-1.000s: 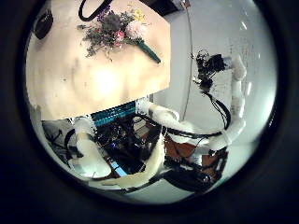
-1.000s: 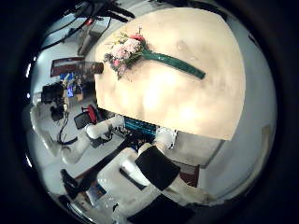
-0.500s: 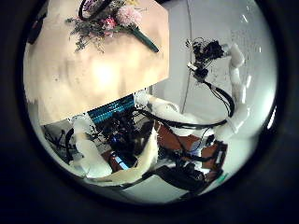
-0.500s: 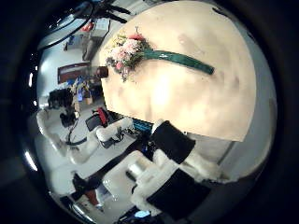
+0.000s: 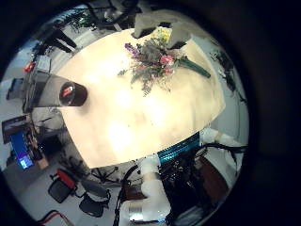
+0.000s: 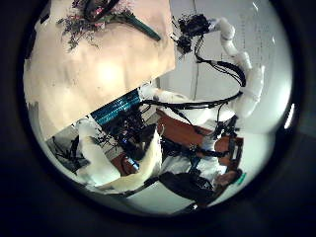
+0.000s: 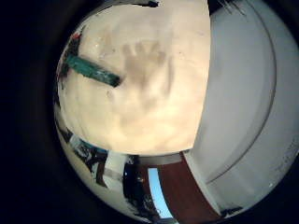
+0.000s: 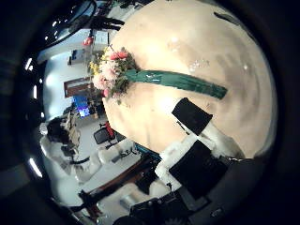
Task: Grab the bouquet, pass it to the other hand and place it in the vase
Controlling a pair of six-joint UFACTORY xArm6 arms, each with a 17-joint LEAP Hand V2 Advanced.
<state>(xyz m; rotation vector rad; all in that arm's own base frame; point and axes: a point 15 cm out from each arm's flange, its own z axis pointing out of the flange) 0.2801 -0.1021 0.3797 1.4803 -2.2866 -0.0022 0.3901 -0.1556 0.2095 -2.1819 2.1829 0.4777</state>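
Fingers [image 8: 192, 117] of the right hand [image 8: 202, 150] are reaching out over the tabletop [image 8: 187, 47] in the right thumb side palm view, their black and white tips hanging close above the green stem of the bouquet [image 8: 141, 77] without closing round it; they are looking loosely spread and are holding nothing. The bouquet is lying flat on the pale tabletop, its pink, white and yellow flower heads pointing towards the table edge. In the left little finger side palm view the bouquet [image 5: 155, 64] is lying on the tabletop [image 5: 122, 113], with a dark vase [image 5: 71, 93] standing well apart from it near the edge. How the left hand's fingers are standing, I cannot tell.
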